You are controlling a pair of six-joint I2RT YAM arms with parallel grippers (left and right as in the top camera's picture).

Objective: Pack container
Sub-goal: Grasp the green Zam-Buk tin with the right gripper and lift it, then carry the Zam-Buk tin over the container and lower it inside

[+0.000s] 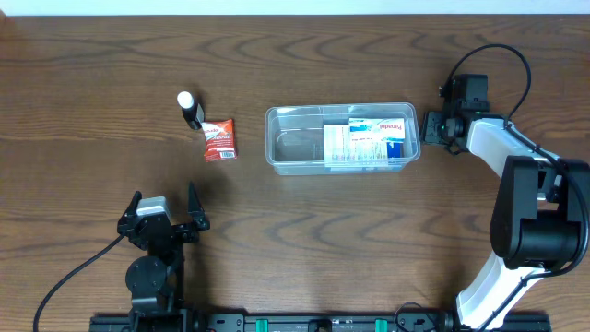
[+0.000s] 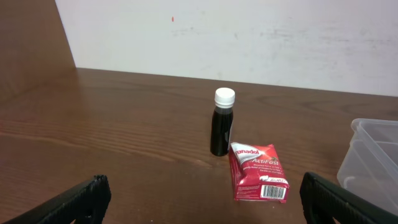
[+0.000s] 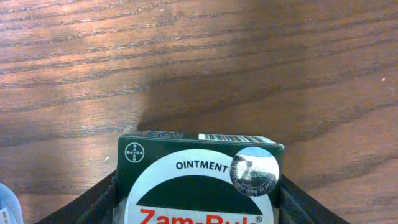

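1. Just off the right end wall of the container (image 1: 295, 111), the right gripper (image 1: 431, 125) hangs close to the rim, its arm curving in from the right side of the table (image 1: 92, 74).
2. Its own wrist camera shows that right gripper (image 3: 198, 208) closed on a dark green ointment box (image 3: 186, 163), with one finger pressed against each side. The box's white oval label and a round silver sticker face the camera, and there is wood grain beyond it.
3. The container is a clear tub with rounded corners, lying lengthwise across the table. Its right half holds white-and-blue boxes (image 1: 369, 140) lying flat, and the tub's floor shows through its left half.
4. Left of the container and apart from it, a red box (image 1: 219, 140) lies flat on the wood. A small dark bottle (image 1: 190, 109) with a white cap stands upright just beside the box's far left corner.
5. The left wrist camera shows the bottle (image 2: 222, 122) standing right behind the red box (image 2: 258, 173), close enough that I cannot tell whether they touch. A corner of the container (image 2: 373, 155) shows at the right edge.
6. On the robot's side of the container and off to its left, the left gripper (image 1: 165, 201) is spread wide with nothing between its fingers. From its own camera, the left gripper (image 2: 204, 193) faces the red box and the bottle.
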